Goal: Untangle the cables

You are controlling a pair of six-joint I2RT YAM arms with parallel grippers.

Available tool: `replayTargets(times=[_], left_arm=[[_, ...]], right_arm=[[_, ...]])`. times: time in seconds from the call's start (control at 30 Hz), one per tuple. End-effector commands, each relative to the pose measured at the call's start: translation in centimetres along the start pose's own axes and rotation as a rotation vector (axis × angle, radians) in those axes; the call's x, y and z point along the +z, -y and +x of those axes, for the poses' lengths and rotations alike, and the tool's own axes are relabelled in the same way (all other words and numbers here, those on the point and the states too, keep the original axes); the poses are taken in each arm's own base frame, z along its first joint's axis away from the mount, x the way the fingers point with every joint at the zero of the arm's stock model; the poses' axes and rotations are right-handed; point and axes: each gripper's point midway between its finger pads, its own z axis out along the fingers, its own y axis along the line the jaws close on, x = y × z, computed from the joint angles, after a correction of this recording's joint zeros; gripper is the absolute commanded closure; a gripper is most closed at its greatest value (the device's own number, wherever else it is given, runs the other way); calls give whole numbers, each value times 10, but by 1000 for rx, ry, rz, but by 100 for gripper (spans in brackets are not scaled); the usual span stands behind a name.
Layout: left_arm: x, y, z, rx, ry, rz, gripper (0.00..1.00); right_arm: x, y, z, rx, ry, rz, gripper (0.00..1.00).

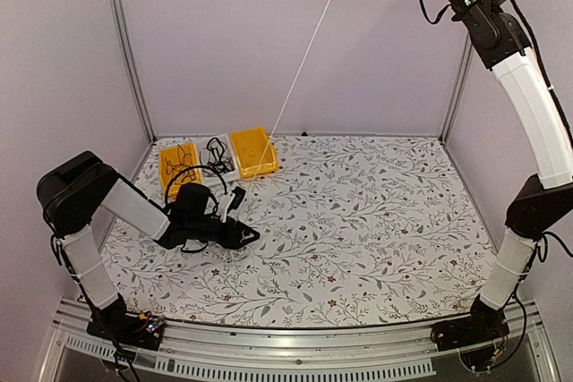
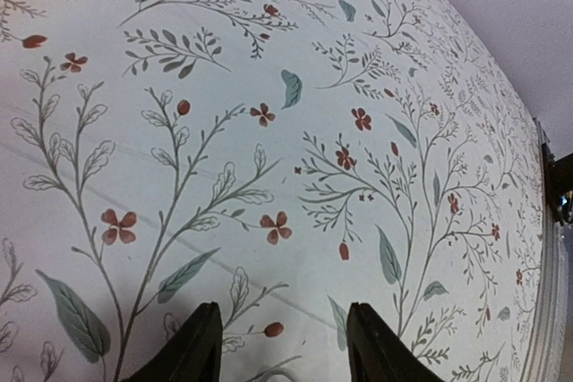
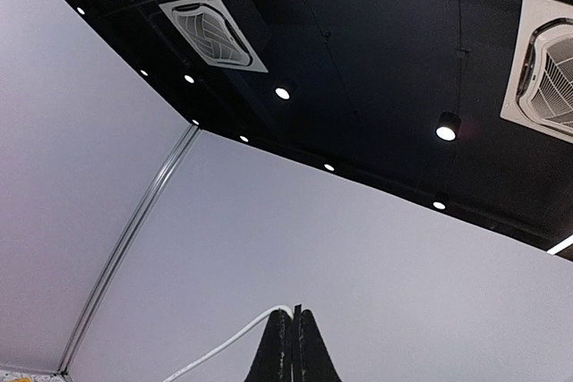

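Floral tabletop (image 1: 376, 239), two yellow bins (image 1: 252, 151); one white cable (image 1: 304, 55)

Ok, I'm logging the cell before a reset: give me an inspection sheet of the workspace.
Surface: floral table cover, flat.
Job's things: white cable straight from the table by the left tool up to the right tool; black cables bunched between the bins.
Clutter: left yellow bin, right yellow bin, far-left corner.
Tools: left tool open, low over the cover; right tool shut on the white cable, raised high.
Cables: black arm wiring looped on the right arm.
Surroundings: plain white walls.
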Motion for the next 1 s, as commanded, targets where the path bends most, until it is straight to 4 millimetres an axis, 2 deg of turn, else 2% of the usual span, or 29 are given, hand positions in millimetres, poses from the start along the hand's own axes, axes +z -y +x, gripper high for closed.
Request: replayTargets(times=[0.0, 0.1, 0.23, 0.27, 0.3, 0.33, 0.43, 0.63, 0.7, 0.73, 0.77, 0.8, 0.83, 0.87, 0.9, 0.97], left_arm=[[-16, -15, 51, 1, -142, -100, 48], [-22, -15, 56, -11, -155, -109, 46], [-30, -11, 44, -31, -105, -124, 40], [-32, -12, 40, -31, -87, -133, 38], [-34, -11, 36, -28, -73, -141, 29], [-36, -12, 34, -28, -64, -150, 28], [-37, -16, 34, -23, -75, -174, 28], [-39, -28, 50, -67, -124, -237, 30], [-40, -27, 50, -77, -114, -233, 35], [-41, -25, 46, -72, -103, -230, 39], [-43, -23, 37, -63, -81, -229, 40], [-46, -21, 28, -51, -57, -239, 41], [-49, -20, 16, -35, -32, -253, 41], [-52, -19, 5, -12, -11, -261, 41], [-55, -16, -6, 17, 9, -266, 42], [-58, -13, -24, 53, 31, -276, 42]], right_arm=[[-37, 79, -88, -146, 202, 278, 100], [-47, 97, -94, -184, 195, 325, 100], [-58, 121, -94, -230, 182, 383, 100], [-61, 126, -94, -235, 176, 394, 100], [-62, 129, -90, -232, 161, 401, 100], [-63, 132, -86, -223, 141, 400, 100], [-61, 134, -58, -192, 64, 397, 100], [-80, 174, -48, -173, 37, 487, 100], [-83, 182, -38, -170, 10, 500, 100], [-81, 181, -24, -180, -28, 487, 100], [-77, 173, 2, -193, -85, 447, 100], [-77, 158, 47, -208, -187, 386, 100], [-86, 145, 79, -207, -261, 336, 100], [-97, 127, 116, -187, -341, 268, 100], [-114, 106, 139, -167, -406, 201, 100], [-153, 69, 201, -99, -575, 105, 100]])
